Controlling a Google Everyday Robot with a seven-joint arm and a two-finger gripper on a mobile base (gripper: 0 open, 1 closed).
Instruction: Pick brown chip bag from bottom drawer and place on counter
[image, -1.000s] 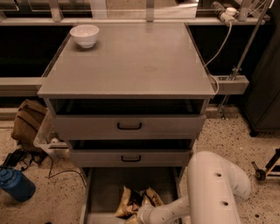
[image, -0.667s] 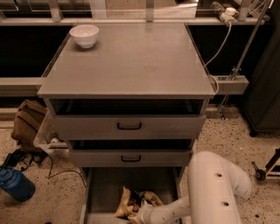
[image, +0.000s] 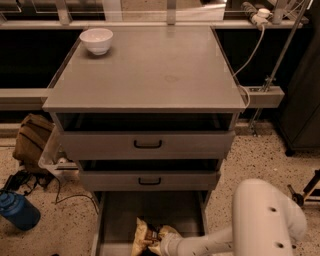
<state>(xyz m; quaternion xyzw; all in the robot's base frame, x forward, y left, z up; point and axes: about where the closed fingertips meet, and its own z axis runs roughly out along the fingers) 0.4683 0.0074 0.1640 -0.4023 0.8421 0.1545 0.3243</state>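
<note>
The brown chip bag (image: 145, 236) lies crinkled on the floor of the open bottom drawer (image: 120, 212), near its front, at the bottom of the camera view. My white arm reaches in from the lower right, and my gripper (image: 164, 245) is right at the bag's right side, touching or overlapping it. The gripper's tip is partly cut off by the frame's lower edge. The grey counter (image: 150, 70) above holds only a white bowl (image: 96, 40) at its far left corner.
Two upper drawers with black handles (image: 148, 144) are slightly open above the bottom drawer. A brown backpack (image: 31, 137) and a blue bottle (image: 19, 211) sit on the floor at left. A cable hangs along the cabinet's right side (image: 246, 65).
My arm and gripper have shifted a little to the right and toward the drawer's front, staying at the bag. The bag looks slightly more bunched up.
</note>
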